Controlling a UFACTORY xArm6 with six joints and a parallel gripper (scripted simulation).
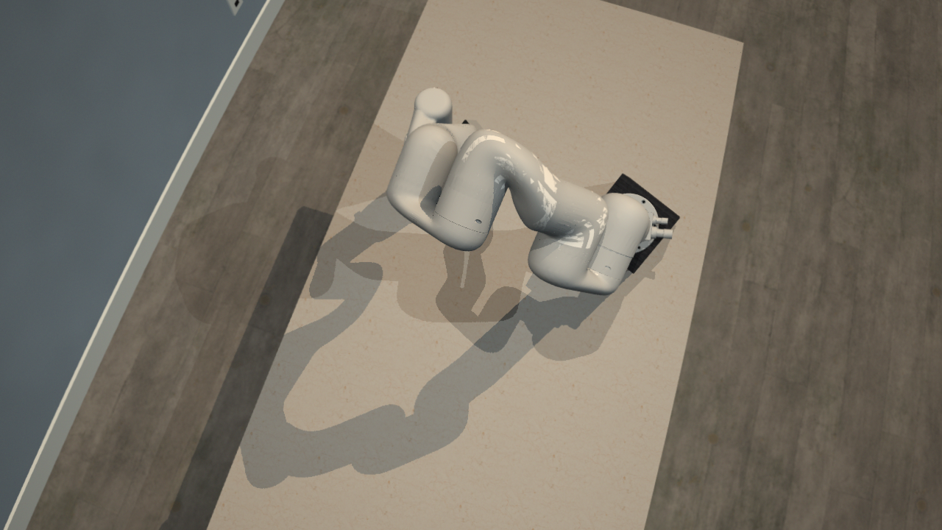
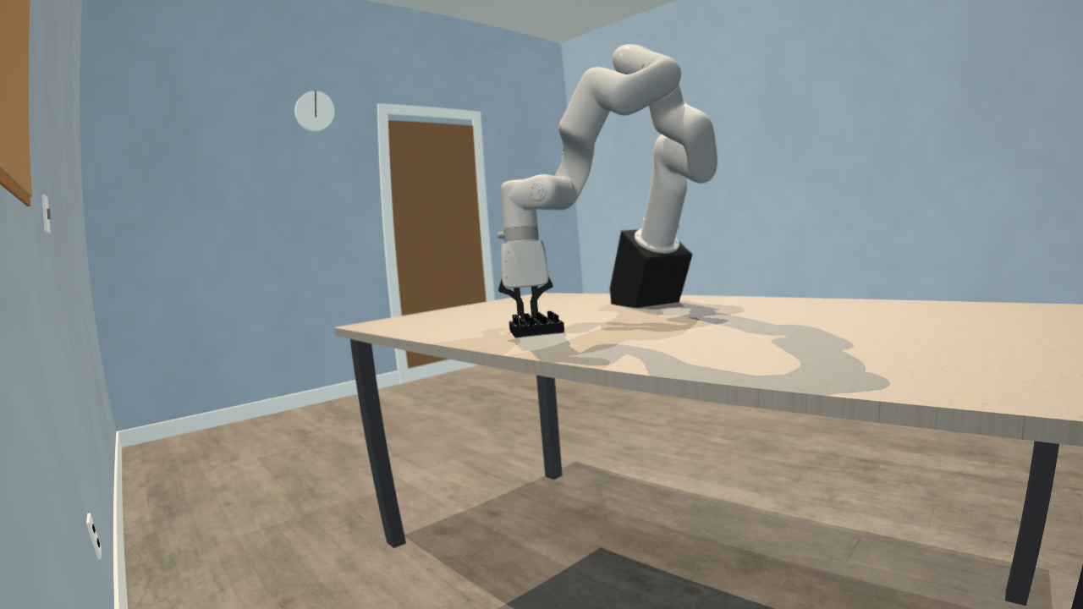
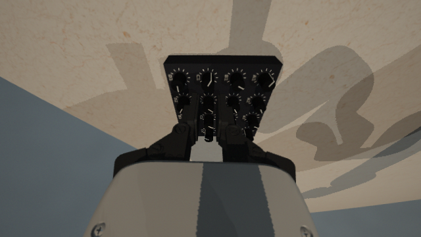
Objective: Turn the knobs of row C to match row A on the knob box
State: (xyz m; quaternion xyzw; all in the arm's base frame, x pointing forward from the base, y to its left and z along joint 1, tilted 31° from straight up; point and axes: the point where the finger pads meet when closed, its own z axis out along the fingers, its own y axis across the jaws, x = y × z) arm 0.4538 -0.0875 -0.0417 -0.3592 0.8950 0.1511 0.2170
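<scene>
The black knob box [image 2: 536, 327] [image 3: 223, 60] stands on its feet near the table's far left corner. In the top view the arm hides all of it but a black corner [image 1: 466, 123]. My gripper [image 2: 528, 308] [image 3: 208, 104] points straight down over the box. In the wrist view its two fingers stand on either side of one knob [image 3: 208, 126] in the second column from the left, with a narrow gap on each side. The gripper is open and holds nothing. The white lines on the far row's knobs show clearly. The nearest knobs are partly hidden by the fingers.
The beige table [image 1: 527, 395] [image 2: 832, 340] carries the arm's black base [image 2: 650, 268] [image 1: 648, 197] behind the box. The table's edge runs close to the box on the left side, with the floor below it [image 3: 49, 148].
</scene>
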